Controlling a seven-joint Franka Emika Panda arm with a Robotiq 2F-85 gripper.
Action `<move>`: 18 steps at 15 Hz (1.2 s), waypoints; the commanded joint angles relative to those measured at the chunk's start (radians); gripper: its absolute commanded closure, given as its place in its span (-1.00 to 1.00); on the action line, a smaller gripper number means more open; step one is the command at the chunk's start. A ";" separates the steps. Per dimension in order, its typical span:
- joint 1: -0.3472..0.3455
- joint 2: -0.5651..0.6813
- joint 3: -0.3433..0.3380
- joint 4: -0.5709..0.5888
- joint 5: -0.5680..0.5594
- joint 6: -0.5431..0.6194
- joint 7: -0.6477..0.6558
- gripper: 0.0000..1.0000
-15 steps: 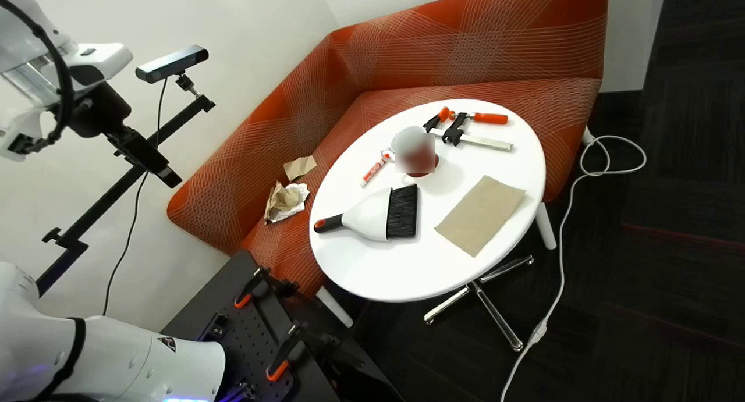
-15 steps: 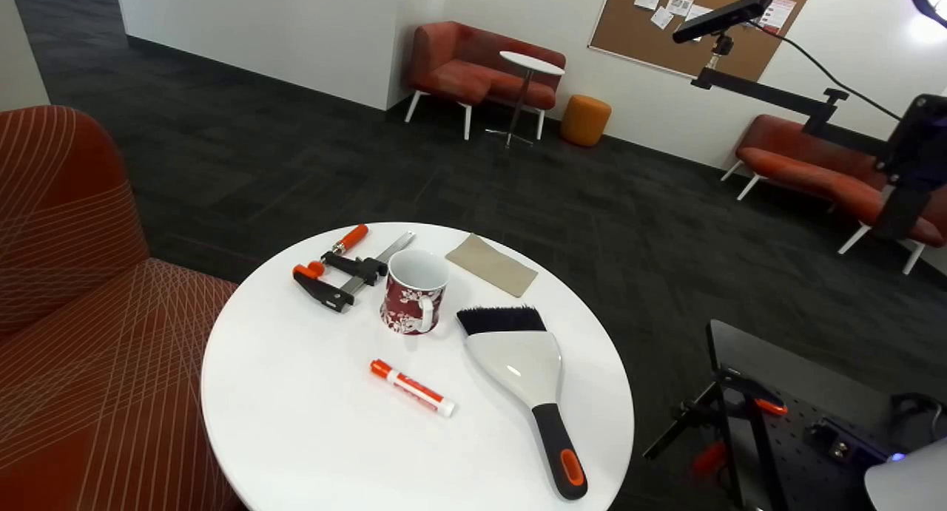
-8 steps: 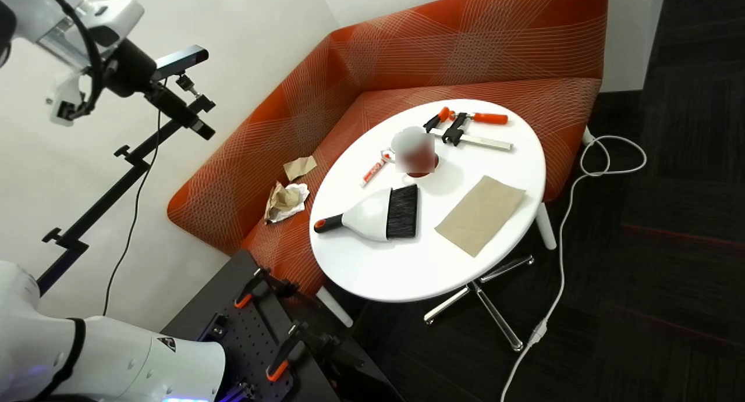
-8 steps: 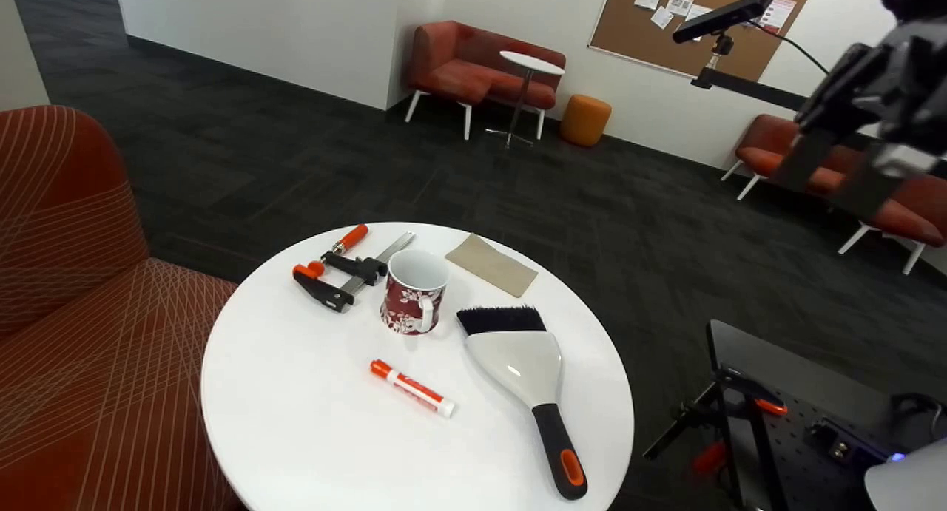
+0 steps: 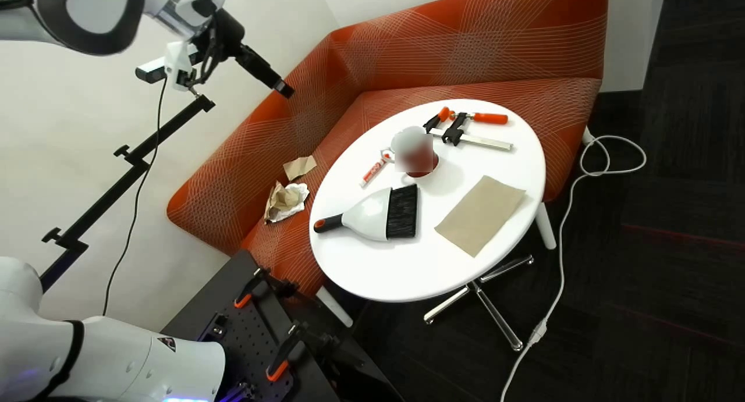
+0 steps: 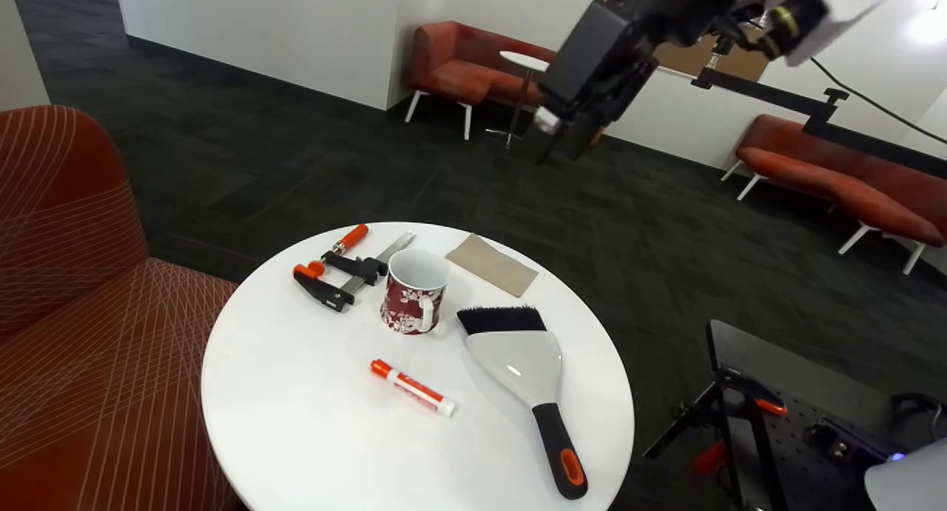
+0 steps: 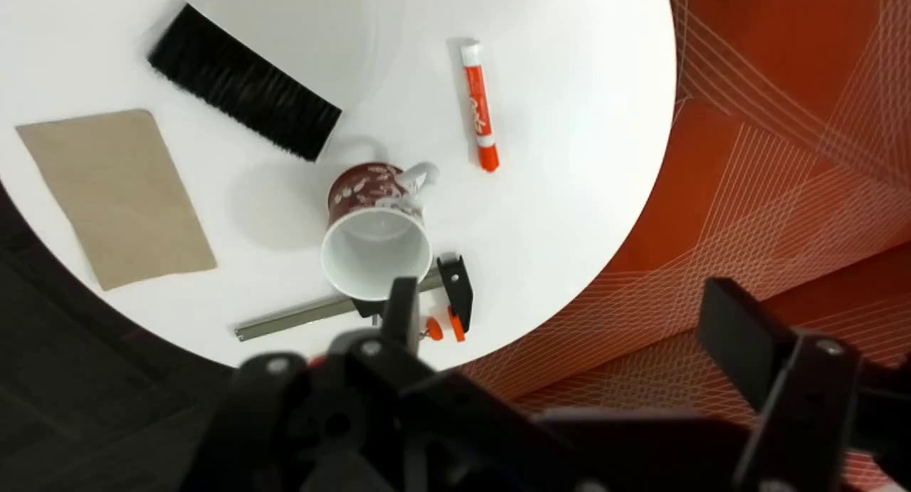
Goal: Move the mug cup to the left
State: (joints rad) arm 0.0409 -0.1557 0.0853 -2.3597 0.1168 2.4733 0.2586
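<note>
The mug cup is white inside and dark red with white flowers outside, with a white handle. It stands upright on the white round table and is partly blurred in an exterior view. In the wrist view the mug is left of centre, beyond the left fingertip. My gripper is open, with wide-apart fingers and nothing between them. It hangs high in the air, apart from the mug and off the table's side, in both exterior views.
A bar clamp with red handle lies close beside the mug. A red-and-white marker, a brush with dustpan and a brown paper sheet lie around it. An orange sofa borders the table. A camera arm stands by the wall.
The arm and gripper have swung towards the table, rightward in an exterior view and leftward from the right edge in an exterior view. The mug and other table objects have not moved.
</note>
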 commanded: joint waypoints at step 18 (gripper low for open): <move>0.049 0.665 -0.119 0.468 -0.084 0.026 0.132 -1.00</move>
State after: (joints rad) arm 0.0781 0.5092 -0.0209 -1.8928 0.0229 2.5013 0.3975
